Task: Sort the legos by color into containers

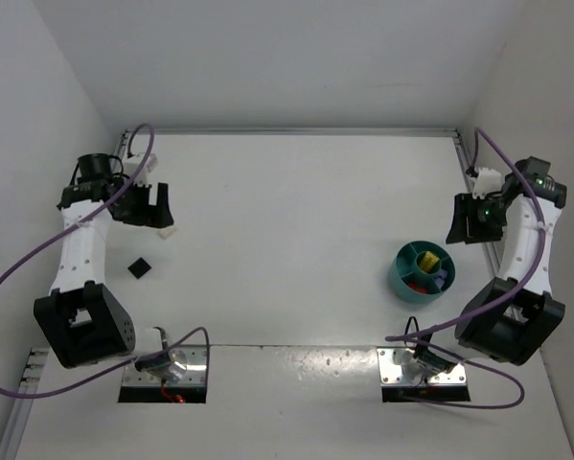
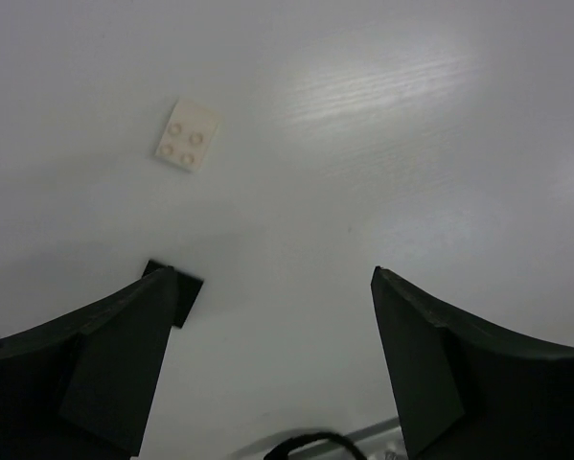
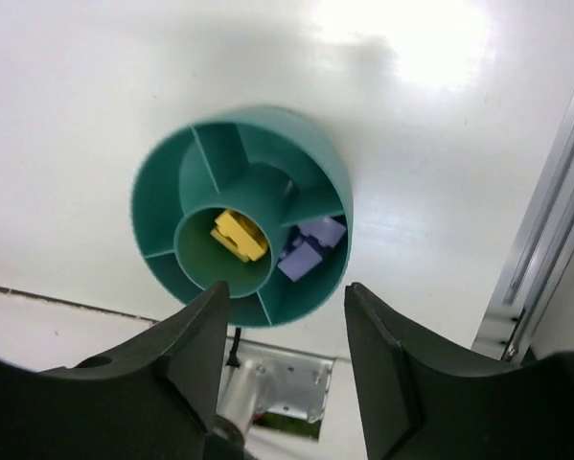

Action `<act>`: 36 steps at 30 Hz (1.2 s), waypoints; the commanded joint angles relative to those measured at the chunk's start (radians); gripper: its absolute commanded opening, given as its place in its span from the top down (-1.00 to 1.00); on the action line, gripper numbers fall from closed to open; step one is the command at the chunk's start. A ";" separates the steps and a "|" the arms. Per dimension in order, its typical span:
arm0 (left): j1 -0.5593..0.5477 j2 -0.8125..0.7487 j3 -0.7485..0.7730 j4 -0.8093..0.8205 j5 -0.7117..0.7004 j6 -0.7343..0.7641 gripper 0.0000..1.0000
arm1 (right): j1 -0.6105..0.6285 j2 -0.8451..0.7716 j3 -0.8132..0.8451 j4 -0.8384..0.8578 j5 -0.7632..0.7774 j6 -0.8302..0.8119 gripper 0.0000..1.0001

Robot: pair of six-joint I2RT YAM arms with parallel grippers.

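Observation:
A round teal bowl (image 1: pixel 401 280) with dividers stands at the right of the table. It holds yellow bricks (image 1: pixel 426 259) in its central cup, and red (image 1: pixel 421 285) and lavender (image 1: pixel 443 276) ones in outer compartments. My right gripper (image 1: pixel 473 220) hangs open and empty beyond the bowl. The right wrist view shows the bowl (image 3: pixel 296 125), the yellow bricks (image 3: pixel 238 235) and the lavender bricks (image 3: pixel 309 247) past my open right gripper (image 3: pixel 287 292). My left gripper (image 1: pixel 152 206) is open and empty above a cream-white brick (image 2: pixel 187 136) and a black brick (image 2: pixel 185 295), also seen from above (image 1: pixel 139 267).
White walls close in the table on the left, back and right. A metal rail (image 3: pixel 545 240) runs along the right edge. Two metal mount plates (image 1: pixel 165 369) (image 1: pixel 423 369) sit at the near edge, with purple cables (image 1: pixel 37 259) looping off both arms.

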 commanded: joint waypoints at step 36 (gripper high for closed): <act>-0.042 0.696 0.238 0.084 -0.169 0.365 -0.39 | 0.050 0.053 -0.008 0.043 -0.273 -0.044 -0.58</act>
